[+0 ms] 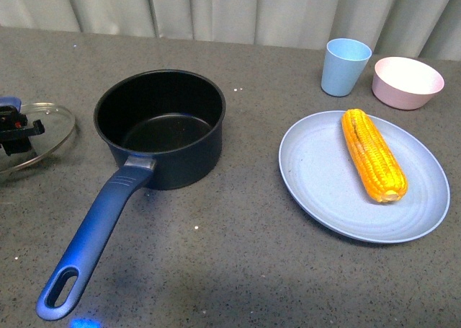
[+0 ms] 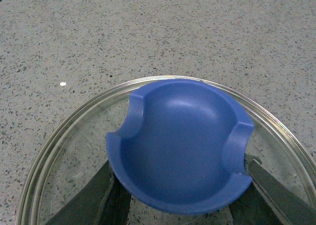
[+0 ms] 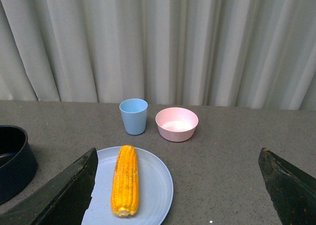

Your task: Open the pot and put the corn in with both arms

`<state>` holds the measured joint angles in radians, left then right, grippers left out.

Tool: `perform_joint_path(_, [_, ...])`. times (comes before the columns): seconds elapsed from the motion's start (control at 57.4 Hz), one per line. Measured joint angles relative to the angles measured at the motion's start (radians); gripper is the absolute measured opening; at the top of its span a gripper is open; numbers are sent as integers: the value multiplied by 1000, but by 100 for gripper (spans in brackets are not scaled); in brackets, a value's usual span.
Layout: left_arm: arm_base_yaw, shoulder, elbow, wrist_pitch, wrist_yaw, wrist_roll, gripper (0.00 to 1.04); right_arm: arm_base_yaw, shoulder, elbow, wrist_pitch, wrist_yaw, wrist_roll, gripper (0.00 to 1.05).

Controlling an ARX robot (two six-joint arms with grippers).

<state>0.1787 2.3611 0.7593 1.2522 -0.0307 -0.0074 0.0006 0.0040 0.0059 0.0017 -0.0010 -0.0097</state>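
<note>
**Pot open, corn waiting on its plate**

The dark navy saucepan with its black interior stands uncovered left of the middle of the grey speckled counter, its long blue handle pointing to the near edge. The yellow-orange corn cob lies on a round pale blue plate toward the right edge. Behind it, near the far edge, stand a light blue cup and a pink bowl.

The left claw is closed around the blue knob of the round glass lid at the left edge. The right claw is spread wide and empty, back from the plate.

Risks, as I judge them:
- The cob is rounded and could roll or slip if pinched off-centre.
- The plate may skid under a low approach.
- The cup and bowl stand close behind the plate and could be clipped.
- The glass lid, so near the edge, could slide off on release.

The left wrist view alone shows the fingers hugging the knob, and the right wrist view alone shows the wide jaws. The front view alone sets pot, lid and corn together, though it cannot settle whether the lid rests fully on the counter
</note>
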Motion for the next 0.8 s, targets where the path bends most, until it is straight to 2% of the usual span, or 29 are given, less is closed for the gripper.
perform_joint_path(0.575, [-25, 16, 9, -4, 3, 0, 46, 0, 0, 0, 0, 0, 0, 95])
perform_joint_path(0.61, [-25, 16, 9, -8, 5, -1, 49, 0, 0, 0, 0, 0, 0, 95])
perform_joint_path(0.802, [-24, 15, 7, -35, 16, 1, 78, 0, 0, 0, 0, 0, 0, 95])
